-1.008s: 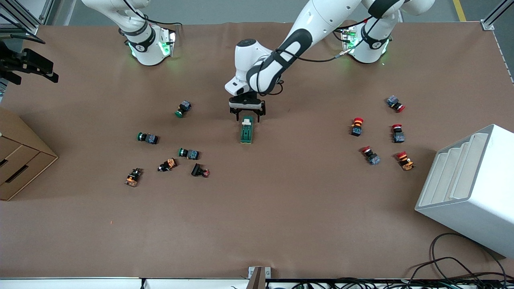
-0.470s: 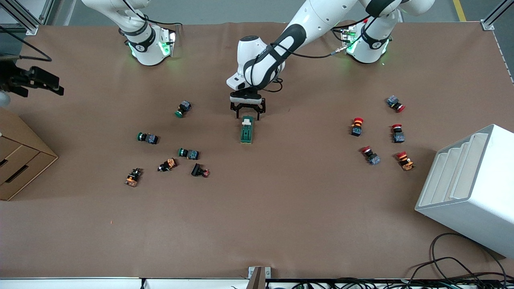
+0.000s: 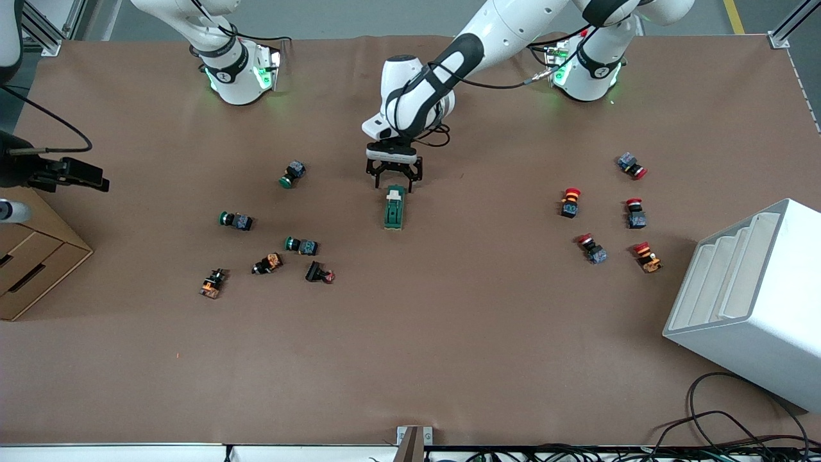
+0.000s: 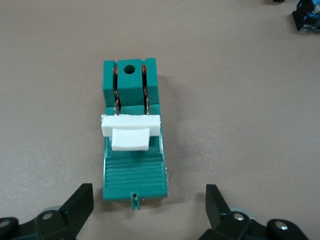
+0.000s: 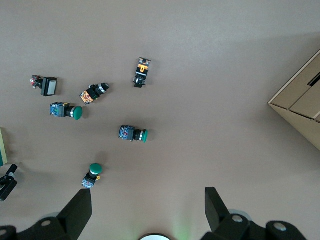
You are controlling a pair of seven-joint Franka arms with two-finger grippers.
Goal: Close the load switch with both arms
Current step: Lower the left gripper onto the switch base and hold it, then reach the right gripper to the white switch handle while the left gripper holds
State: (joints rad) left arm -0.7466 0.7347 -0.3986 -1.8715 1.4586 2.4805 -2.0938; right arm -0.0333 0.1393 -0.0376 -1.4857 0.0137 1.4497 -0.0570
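Observation:
The load switch [image 3: 394,210], a dark green block with a white lever [image 3: 394,192] at the end toward the arms' bases, lies flat mid-table. In the left wrist view the switch [image 4: 134,170] shows its white lever [image 4: 130,131] lying across the body. My left gripper [image 3: 394,185] hangs open just over that end of the switch, its fingers [image 4: 80,204] wide apart, clear of the switch and holding nothing. My right gripper [image 3: 90,178] is high in the air by the right arm's end of the table, open and empty [image 5: 149,210].
Several green and orange push buttons [image 3: 300,246] lie toward the right arm's end, and red ones [image 3: 569,201] toward the left arm's end. A cardboard drawer box [image 3: 32,256] and a white rack [image 3: 750,301] stand at the table's ends. Cables [image 3: 725,423] lie at the front corner.
My left gripper has drawn back a little from the switch toward its base. My right gripper has moved over toward the cardboard box. The switch has not moved.

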